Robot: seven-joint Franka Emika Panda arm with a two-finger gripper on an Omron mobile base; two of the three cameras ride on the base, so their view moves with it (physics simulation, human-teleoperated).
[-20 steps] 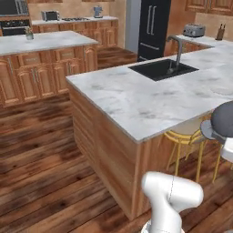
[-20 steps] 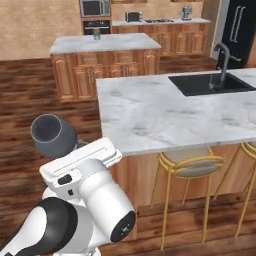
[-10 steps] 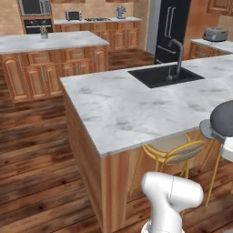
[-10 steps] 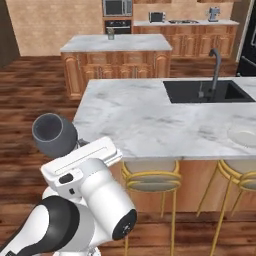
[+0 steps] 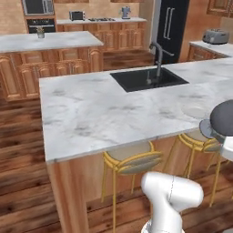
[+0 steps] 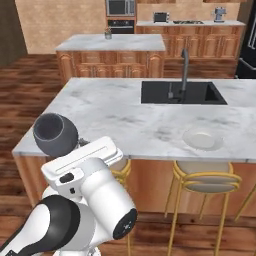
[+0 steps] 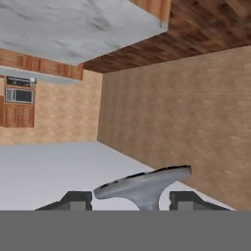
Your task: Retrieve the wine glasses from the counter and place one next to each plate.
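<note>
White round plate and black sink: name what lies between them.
Between white round plate and black sink, only bare marble bar top, in right base view.

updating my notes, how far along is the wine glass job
Done: nothing visible; the white plate on the bar top has no glass beside it. In hand: the gripper seems to hold one wine glass, its foot between the tips. Left: set it by that plate, then the second glass.

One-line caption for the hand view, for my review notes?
Wine glass between the gripper's wide-set fingers, round foot seen nearly edge-on, with marble bar top beyond.
</note>
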